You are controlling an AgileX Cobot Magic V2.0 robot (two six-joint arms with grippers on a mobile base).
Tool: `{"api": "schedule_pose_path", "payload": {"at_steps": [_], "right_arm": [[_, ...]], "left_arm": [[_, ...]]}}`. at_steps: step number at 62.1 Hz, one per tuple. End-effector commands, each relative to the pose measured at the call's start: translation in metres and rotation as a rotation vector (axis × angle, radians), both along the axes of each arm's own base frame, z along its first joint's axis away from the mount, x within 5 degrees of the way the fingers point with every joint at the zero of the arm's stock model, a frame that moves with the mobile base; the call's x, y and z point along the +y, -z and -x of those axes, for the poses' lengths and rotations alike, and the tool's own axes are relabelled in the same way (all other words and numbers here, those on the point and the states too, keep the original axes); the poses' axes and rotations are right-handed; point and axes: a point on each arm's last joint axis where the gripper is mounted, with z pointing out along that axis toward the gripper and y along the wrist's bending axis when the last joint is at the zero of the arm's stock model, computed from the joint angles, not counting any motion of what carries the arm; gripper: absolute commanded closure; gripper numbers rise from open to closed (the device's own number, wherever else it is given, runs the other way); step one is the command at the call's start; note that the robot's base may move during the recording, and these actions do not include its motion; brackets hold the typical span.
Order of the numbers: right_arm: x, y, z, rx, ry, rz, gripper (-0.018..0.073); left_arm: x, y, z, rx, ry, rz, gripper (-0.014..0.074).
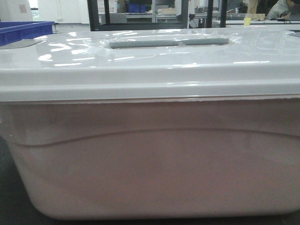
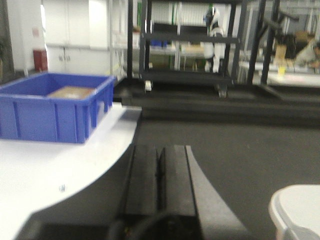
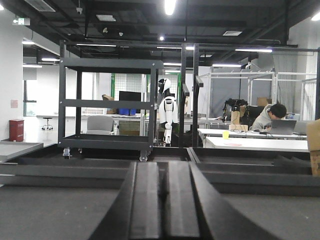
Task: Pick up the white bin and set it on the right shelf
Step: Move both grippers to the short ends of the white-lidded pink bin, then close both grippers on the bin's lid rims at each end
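Exterior front-facing view: your white bin (image 1: 150, 164) filled nearly the whole frame, sitting upright and very close to the camera on the dark worktop (image 2: 225, 150). Its glossy white lid (image 1: 140, 70) was on, with the grey handle strip (image 1: 168, 43) lying flat along the top, and the wavy moulded line ran across the pinkish translucent side. Behind its left corner you could see the rim of a blue plastic bin (image 1: 23, 29).

From the left wrist camera, your left hand (image 2: 159, 155) was clenched, the two black pads pressed together with only a thin seam between them and nothing held. It hung over the dark worktop, and one rounded corner of the white bin showed at the lower right, apart from the hand. The blue bin stood on a white surface (image 2: 50, 170) to the hand's left, with something brown lying inside it.

From the right wrist camera, your right hand (image 3: 162, 167) was likewise clenched on nothing, pads touching. Beyond it stood a black wheeled rack (image 3: 107, 105), a white humanoid robot (image 3: 167, 110) and a seated person (image 3: 270, 117) at a far desk.
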Motion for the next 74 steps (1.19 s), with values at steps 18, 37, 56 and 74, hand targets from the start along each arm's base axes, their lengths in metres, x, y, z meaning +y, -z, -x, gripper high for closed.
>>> {"api": "schedule_pose_path", "payload": {"at_steps": [18,37,56,74], "right_arm": [[-0.003,-0.026,-0.052,0.146,0.004,-0.001,0.0015],[0.000,-0.032,-0.073,0.430,-0.081,-0.279,-0.0065],[0.018,-0.044,-0.113,0.815,-0.261,-0.518,-0.0065],[0.024,-0.044,-0.142,1.027,-0.360,-0.469,-0.0065]], "left_arm": [[-0.018,-0.030,-0.052,0.299,0.169,0.158,0.0242],[-0.040,-0.027,-0.080,0.535,0.326,0.321,0.0129],[-0.058,-0.009,-0.114,0.716,0.500,0.301,0.0135],[-0.043,-0.005,-0.135,0.733,0.675,0.388,0.0136]]}}
